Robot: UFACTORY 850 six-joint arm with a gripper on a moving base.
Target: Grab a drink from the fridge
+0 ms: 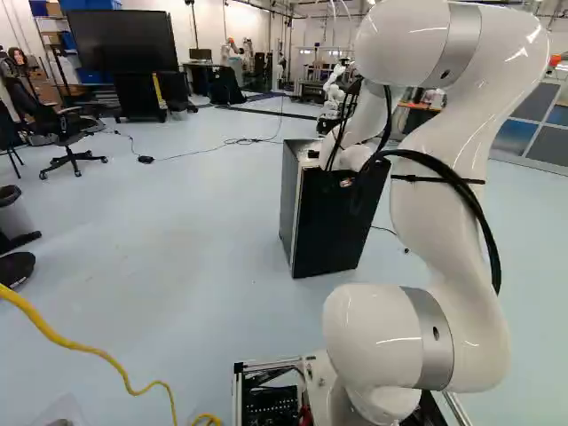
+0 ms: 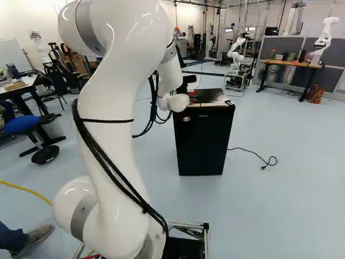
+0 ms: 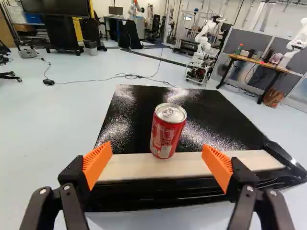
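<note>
The can (image 3: 167, 132) stands upright on top of the fridge (image 2: 204, 143), by its near edge, where the pale strip (image 3: 129, 167) runs across. It is red, with a silver lid. The arm (image 1: 444, 186) reaches from the base to the fridge, and its end effector (image 2: 191, 101) is at the fridge's near edge. The end effector is open: its two orange pads (image 3: 97, 163) stand wide apart and clear of the can, which is ahead of the gap between them.

In the right base view, a black cable (image 2: 259, 156) lies on the floor (image 2: 291, 210) to the right of the fridge. Beyond the fridge and to its right is a table (image 2: 294, 65) with small items on it; another robot (image 2: 236, 54) stands behind the fridge. In the left base view, a chair (image 1: 67, 133) and a large screen (image 1: 122, 41) are beyond the fridge, to its left.
</note>
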